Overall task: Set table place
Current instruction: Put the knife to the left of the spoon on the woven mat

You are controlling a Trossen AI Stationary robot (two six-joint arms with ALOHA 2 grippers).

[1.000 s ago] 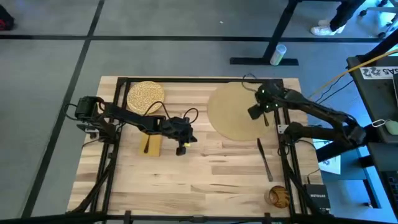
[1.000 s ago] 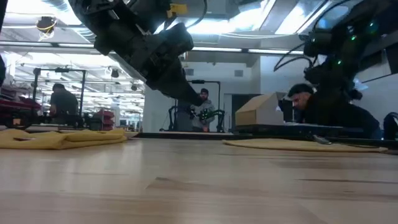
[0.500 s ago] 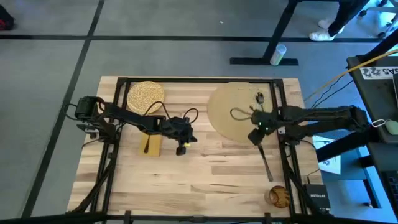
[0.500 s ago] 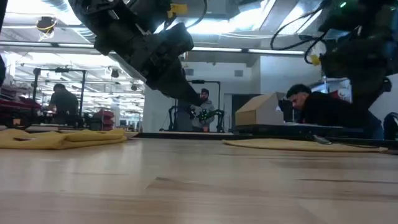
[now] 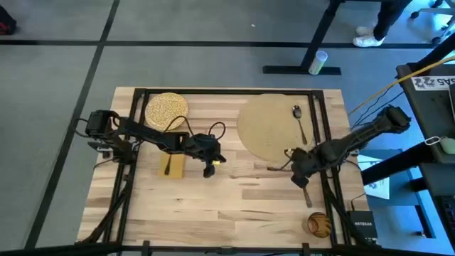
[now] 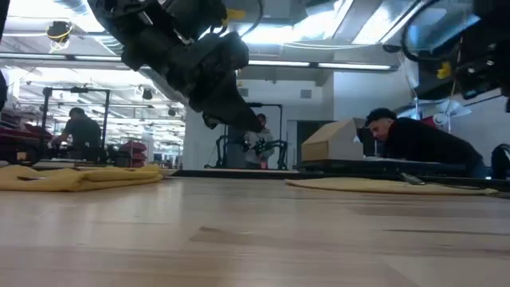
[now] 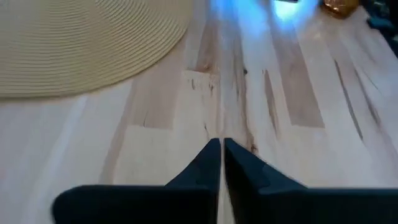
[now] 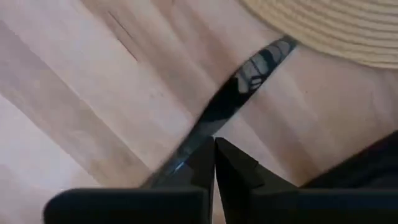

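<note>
Plainly the mat (image 5: 270, 128) lies flat at the far right of the table (image 5: 227, 206), thin, woven and light. It would likely bend if lifted, so sliding it by its rim looks safer. A spoon (image 5: 298, 121) rests on its right part. Near its edge lies a knife (image 8: 249, 78), thin, stiff and slick, best pinched across the handle. The right gripper (image 8: 214, 152) hangs over that knife, fingers pressed together, holding nothing. The left gripper (image 7: 221, 155), also pressed together, waits mid-table beside the napkin (image 5: 173, 165). A small golden woven disc (image 5: 166, 109) sits far left. A small amber container shows.

Both hands closed, left (image 5: 210, 168) and right (image 5: 301, 178).
</note>
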